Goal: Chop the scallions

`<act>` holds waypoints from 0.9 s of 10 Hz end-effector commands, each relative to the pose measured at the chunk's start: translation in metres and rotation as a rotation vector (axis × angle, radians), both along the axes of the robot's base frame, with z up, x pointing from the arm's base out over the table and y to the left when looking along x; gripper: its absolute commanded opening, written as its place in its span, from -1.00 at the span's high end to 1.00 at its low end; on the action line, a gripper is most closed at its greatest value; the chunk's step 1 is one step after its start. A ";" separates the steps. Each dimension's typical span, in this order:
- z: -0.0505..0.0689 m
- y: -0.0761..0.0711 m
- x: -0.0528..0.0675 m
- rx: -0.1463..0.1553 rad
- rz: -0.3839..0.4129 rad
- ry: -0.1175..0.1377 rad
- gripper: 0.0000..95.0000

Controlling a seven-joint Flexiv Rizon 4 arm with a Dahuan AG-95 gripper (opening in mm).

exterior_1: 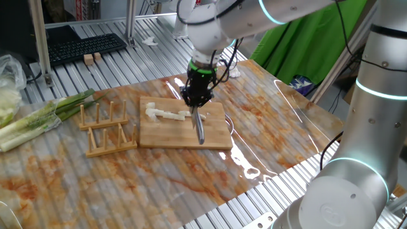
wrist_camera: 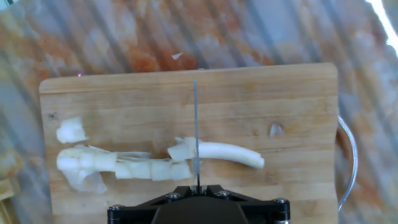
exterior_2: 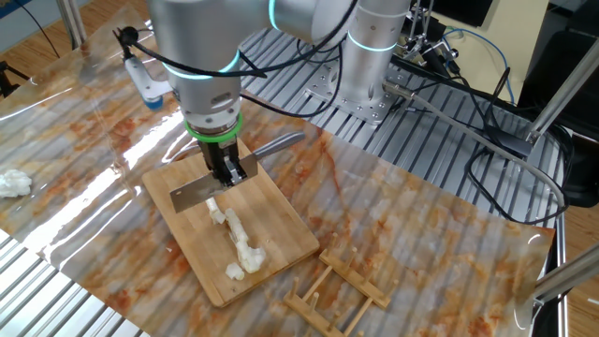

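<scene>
From where I stand, the gripper (exterior_2: pixel 227 168) has its jaws pinching the knife (exterior_2: pixel 194 194), blade edge-down across the scallions (wrist_camera: pixel 163 163) lying on the wooden board (wrist_camera: pixel 292 106). One side is already a row of short segments; the other is an uncut length. I'd press straight down, keep the blade square, then shift along by one segment's width.

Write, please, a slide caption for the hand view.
Knife blade cutting down into partly chopped scallion on wooden board.
</scene>
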State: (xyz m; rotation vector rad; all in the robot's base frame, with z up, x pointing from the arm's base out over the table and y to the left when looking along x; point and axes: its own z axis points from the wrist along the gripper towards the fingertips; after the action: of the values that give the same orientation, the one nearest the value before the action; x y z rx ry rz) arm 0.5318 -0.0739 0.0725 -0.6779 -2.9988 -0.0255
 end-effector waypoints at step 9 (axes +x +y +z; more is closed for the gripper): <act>-0.046 0.003 -0.002 0.040 -0.013 -0.044 1.00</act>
State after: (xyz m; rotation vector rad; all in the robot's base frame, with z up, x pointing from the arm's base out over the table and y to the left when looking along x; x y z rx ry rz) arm 0.5285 -0.0712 0.0340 -0.7069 -3.0363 -0.0911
